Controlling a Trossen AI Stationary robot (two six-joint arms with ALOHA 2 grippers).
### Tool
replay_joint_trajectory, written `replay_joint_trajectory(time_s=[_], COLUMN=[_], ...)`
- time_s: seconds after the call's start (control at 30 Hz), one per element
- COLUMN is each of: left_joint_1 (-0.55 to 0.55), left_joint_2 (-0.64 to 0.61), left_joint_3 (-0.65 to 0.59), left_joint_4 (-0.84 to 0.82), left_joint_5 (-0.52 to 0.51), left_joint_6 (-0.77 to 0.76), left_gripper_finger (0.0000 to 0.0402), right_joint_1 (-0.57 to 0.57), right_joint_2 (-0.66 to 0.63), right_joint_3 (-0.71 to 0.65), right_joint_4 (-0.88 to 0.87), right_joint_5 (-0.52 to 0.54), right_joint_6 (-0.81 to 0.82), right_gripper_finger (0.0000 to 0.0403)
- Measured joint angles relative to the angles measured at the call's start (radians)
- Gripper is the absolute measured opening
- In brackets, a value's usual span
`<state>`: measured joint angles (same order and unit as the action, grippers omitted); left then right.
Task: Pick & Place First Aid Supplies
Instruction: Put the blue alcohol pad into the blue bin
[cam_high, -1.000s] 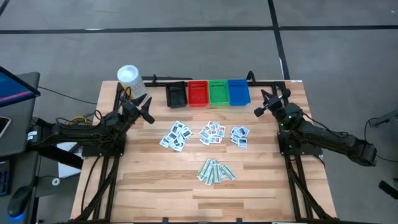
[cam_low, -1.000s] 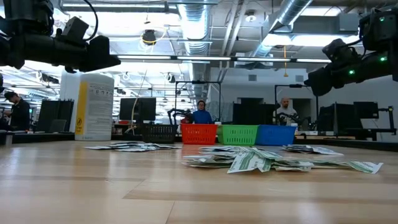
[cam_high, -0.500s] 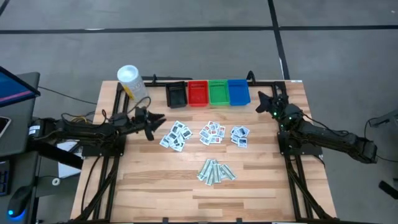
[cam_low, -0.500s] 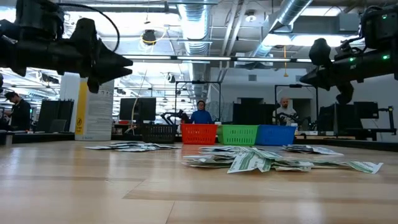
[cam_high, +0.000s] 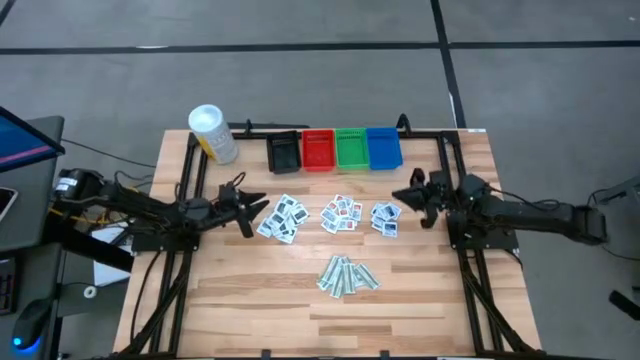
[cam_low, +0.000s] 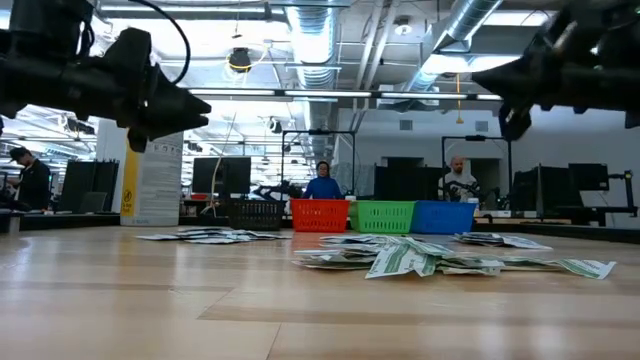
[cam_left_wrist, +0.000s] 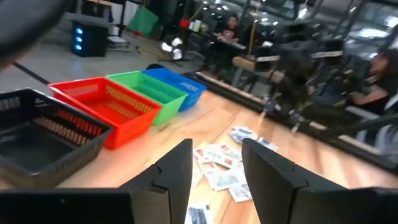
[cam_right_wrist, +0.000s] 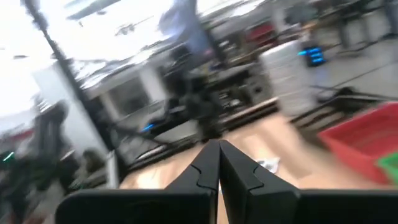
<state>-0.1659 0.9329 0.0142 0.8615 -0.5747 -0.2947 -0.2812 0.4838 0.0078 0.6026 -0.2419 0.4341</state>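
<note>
First aid supplies (cam_high: 340, 214): paper packets lying loose at mid-table in three white piles, with a pale-green strip pile (cam_high: 347, 276) nearer the front edge; none yet placed in the bins (cam_high: 335, 150) at the back. Left gripper (cam_high: 258, 207): fingers parted, empty, raised just beside the leftmost pile (cam_high: 283, 218). Right gripper (cam_high: 403, 198): clenched, empty, raised just beside the rightmost pile (cam_high: 385, 218). Recommended handling: the left fingers are to be lowered straight over a single packet's edge, so that neighbours are not dragged.
</note>
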Motion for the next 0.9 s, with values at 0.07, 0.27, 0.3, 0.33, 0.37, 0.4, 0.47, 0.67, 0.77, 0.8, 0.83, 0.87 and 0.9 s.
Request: replay_joint_trajectory(time_s=[0.07, 0.27, 0.3, 0.33, 0.37, 0.4, 0.47, 0.67, 0.77, 0.8, 0.83, 0.87, 0.9], left_joint_1=[-0.046, -0.089, -0.086, -0.084, -0.083, -0.084, -0.084, -0.083, -0.083, -0.083, -0.083, -0.083, -0.082], left_joint_2=[0.024, 0.101, 0.107, 0.110, 0.111, 0.109, 0.103, 0.101, 0.100, 0.101, 0.101, 0.101, 0.101], left_joint_3=[0.009, 0.073, 0.082, 0.088, 0.092, 0.092, 0.092, 0.092, 0.092, 0.092, 0.092, 0.092, 0.092], left_joint_4=[-0.015, -0.016, -0.016, -0.014, -0.014, -0.011, -0.008, 0.013, 0.032, 0.035, 0.035, 0.035, 0.035], left_joint_5=[-0.069, -0.137, -0.137, -0.137, -0.132, -0.128, -0.120, -0.116, -0.116, -0.116, -0.116, -0.116, -0.116], left_joint_6=[0.003, 0.098, 0.104, 0.104, 0.103, 0.103, 0.105, 0.085, 0.078, 0.079, 0.080, 0.080, 0.080], left_gripper_finger=[0.0140, 0.0140, 0.0140, 0.0140, 0.0140, 0.0140, 0.0140, 0.0140, 0.0140, 0.0140, 0.0140, 0.0140, 0.0140], right_joint_1=[0.051, 0.166, 0.177, 0.182, 0.185, 0.186, 0.185, 0.172, 0.172, 0.172, 0.172, 0.172, 0.172], right_joint_2=[0.000, 0.002, 0.002, 0.002, 0.002, 0.002, 0.002, 0.002, 0.015, 0.023, 0.035, 0.050, 0.068], right_joint_3=[0.000, 0.000, 0.000, 0.000, 0.000, 0.000, 0.000, 0.000, 0.000, 0.000, 0.000, 0.000, 0.001], right_joint_4=[-0.034, -0.132, -0.151, -0.167, -0.177, -0.182, -0.184, -0.184, -0.192, -0.192, -0.192, -0.195, -0.206], right_joint_5=[0.003, 0.006, 0.015, 0.032, 0.061, 0.095, 0.161, 0.194, 0.194, 0.194, 0.195, 0.195, 0.200], right_joint_6=[-0.037, -0.154, -0.188, -0.213, -0.224, -0.225, -0.225, -0.227, -0.261, -0.277, -0.289, -0.304, -0.320], right_gripper_finger=[0.0000, 0.0000, 0.0000, 0.0000, 0.0000, 0.0000, 0.0000, 0.0000, 0.0000, 0.0000, 0.0000, 0.0000, 0.0000])
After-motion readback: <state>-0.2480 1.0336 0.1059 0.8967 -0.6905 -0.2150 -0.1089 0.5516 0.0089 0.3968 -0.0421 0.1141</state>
